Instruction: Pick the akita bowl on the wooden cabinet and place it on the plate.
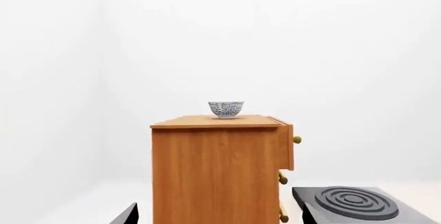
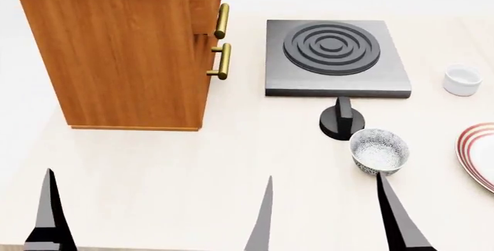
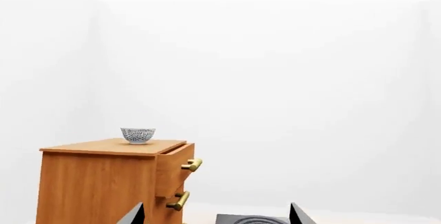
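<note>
The jaws of both grippers are spread and hold nothing. On my left gripper (image 1: 219, 218) and my right gripper (image 3: 215, 214), only the dark tips show at the near edge of each wrist view. Both arms sit low and back from the work, so I judge the reach has not begun.

The akita bowl (image 1: 226, 109), small and white with a dense blue-grey speckle, stands upright on top of the wooden cabinet (image 1: 214, 172). It is near the middle of that top, away from the edges, so it looks stable. The cabinet stands at the far left of the tabletop (image 2: 193, 170), and its brass bar handles (image 2: 222, 60) face right. The top drawer is pulled slightly out.

To the right of the cabinet lies a flat black hotplate (image 2: 334, 57) with raised rings, and a black knob (image 2: 342, 121) sits just in front of it. A second speckled bowl (image 2: 379, 151) sits on the tabletop just near and right of the knob. It is not on the cabinet, so I take it not to be my target.

The plate (image 2: 480, 154), white with red rings, is cut off by the right edge of the head view. A plain white cup (image 2: 462, 80) stands beyond it.

The bowl sits high, so I expect to raise an arm well up.

I can read no brand, label or writing anywhere.
</note>
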Robot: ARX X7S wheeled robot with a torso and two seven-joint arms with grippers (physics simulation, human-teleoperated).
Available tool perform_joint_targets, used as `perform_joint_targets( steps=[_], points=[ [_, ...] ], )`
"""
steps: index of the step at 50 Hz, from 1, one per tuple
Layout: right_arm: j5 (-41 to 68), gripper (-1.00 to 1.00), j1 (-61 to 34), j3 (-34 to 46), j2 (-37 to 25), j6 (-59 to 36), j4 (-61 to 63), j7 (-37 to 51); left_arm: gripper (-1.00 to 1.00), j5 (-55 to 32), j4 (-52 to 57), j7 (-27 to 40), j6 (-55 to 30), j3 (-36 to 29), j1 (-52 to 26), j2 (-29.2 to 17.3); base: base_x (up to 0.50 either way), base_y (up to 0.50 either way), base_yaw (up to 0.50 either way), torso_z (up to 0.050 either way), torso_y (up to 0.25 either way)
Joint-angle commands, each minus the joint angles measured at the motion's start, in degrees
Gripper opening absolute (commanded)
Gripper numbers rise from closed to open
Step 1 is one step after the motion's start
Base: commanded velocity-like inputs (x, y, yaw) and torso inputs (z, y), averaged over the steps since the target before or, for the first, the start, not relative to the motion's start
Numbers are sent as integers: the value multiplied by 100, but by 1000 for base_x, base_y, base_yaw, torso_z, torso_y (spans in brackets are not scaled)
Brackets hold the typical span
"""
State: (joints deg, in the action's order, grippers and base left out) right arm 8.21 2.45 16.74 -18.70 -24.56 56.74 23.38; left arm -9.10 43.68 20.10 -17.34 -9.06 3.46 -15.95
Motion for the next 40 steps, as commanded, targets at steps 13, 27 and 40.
perform_joint_targets(
  steps=[13,27,40],
  points=[
    [1370,100,-2197,3026,-2826,905,321,3751,100,-125,549,162,-218,90,34,-151,255,0,0,0,0],
    [1592,100,-3612,4703,-3313,1218,304,4844,100,-111,644,239,-264,32,19,-197,393,0,0,0,0],
    [1593,100,-3787,4942,-3352,1329,257,4960,100,-119,600,283,-222,-10,10,-224,393,0,0,0,0]
  ],
)
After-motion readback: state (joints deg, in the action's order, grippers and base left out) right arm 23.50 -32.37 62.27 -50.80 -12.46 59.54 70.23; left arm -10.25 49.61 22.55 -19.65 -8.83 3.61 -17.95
